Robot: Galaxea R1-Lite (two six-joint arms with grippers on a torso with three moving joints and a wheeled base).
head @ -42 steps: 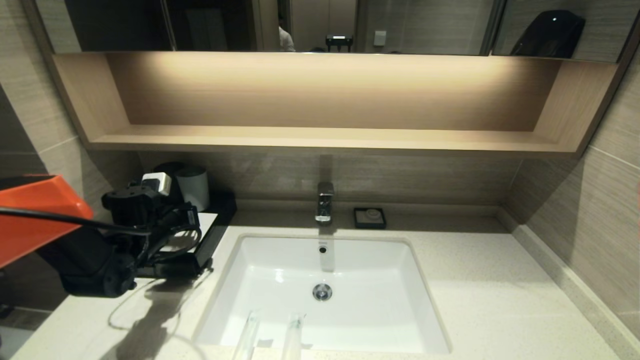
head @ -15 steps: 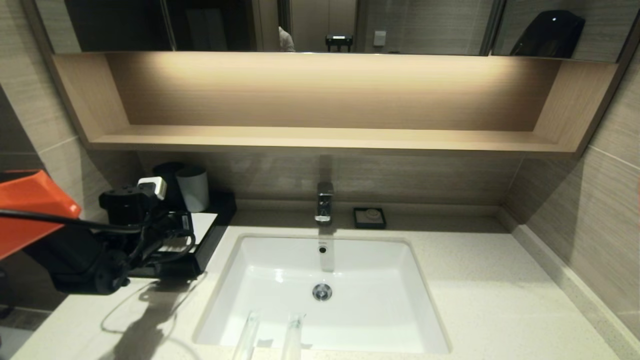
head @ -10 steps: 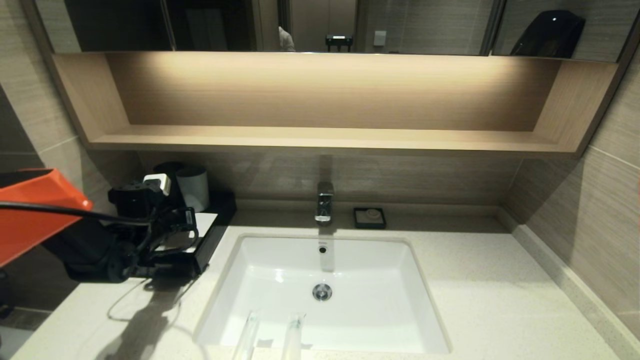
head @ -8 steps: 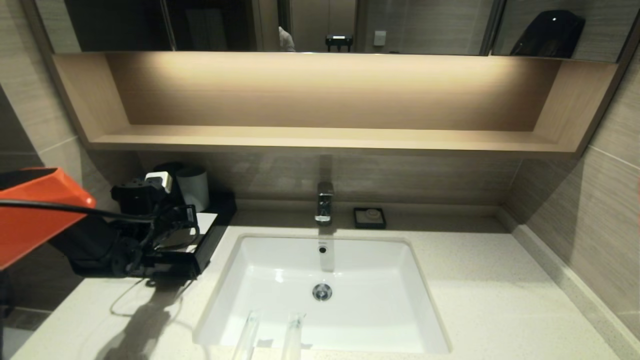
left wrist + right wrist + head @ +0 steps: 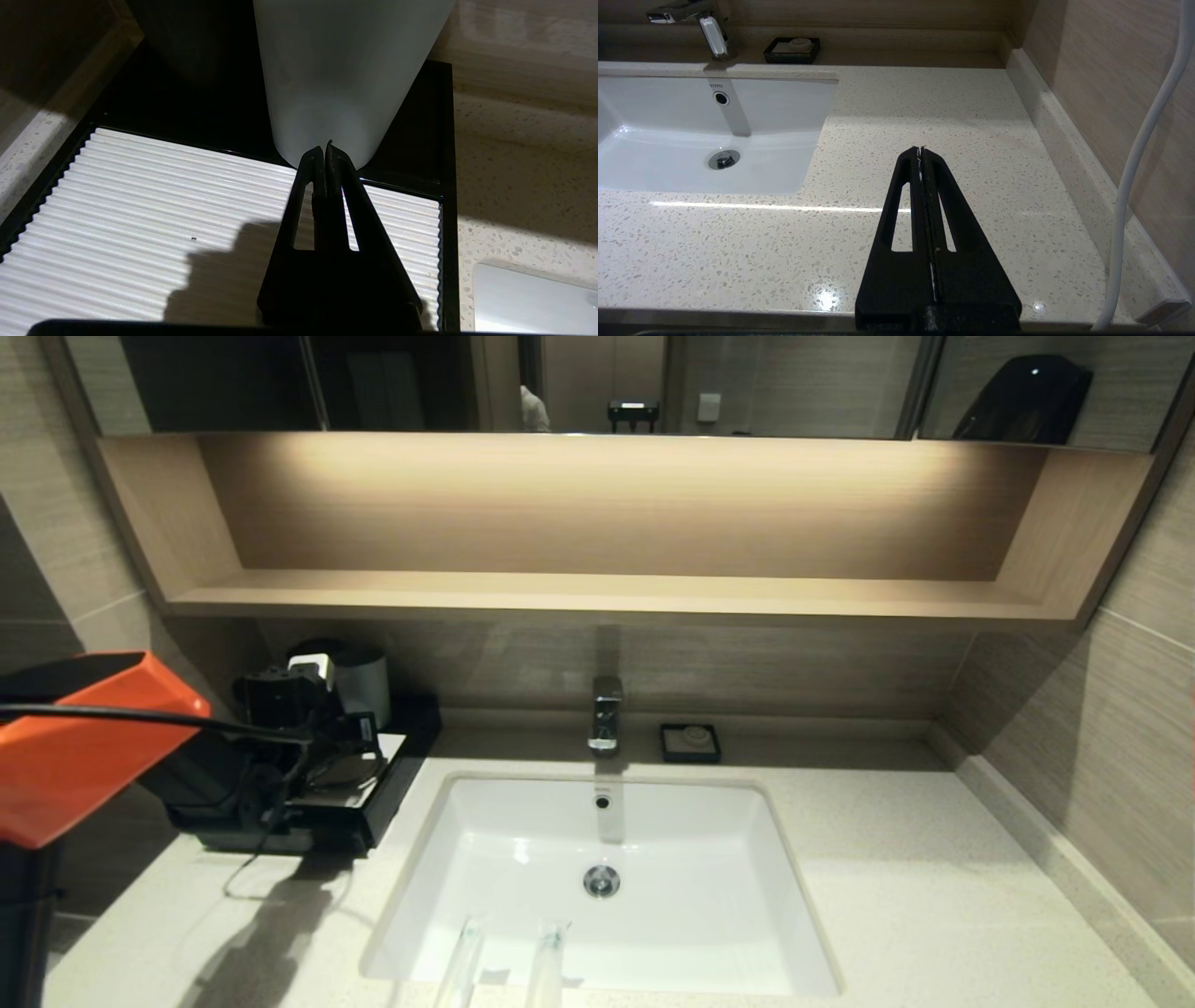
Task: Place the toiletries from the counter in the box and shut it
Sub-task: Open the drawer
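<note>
Two long slim clear-wrapped toiletries lie side by side at the sink's near edge: a plain one (image 5: 464, 957) and one with a green mark (image 5: 547, 957). The low black box (image 5: 387, 793) stands at the back left of the counter (image 5: 896, 887). My left gripper (image 5: 355, 747) is shut and empty. It hovers over the box's ribbed white top panel (image 5: 140, 205), its tips (image 5: 324, 149) close to the base of the light grey cup (image 5: 341, 70). My right gripper (image 5: 920, 151) is shut and empty, well above bare counter (image 5: 971, 107) to the right of the sink.
The white sunken sink (image 5: 607, 859) fills the counter's middle, with a tap (image 5: 605, 709) behind it. A small black soap dish (image 5: 690, 743) sits by the back wall. A dark cup (image 5: 313, 653) stands beside the grey cup (image 5: 366, 683). A wooden shelf (image 5: 607, 593) hangs above.
My left arm has moved away from the box's front, back over its top panel toward the cups. The two packets have not moved.
</note>
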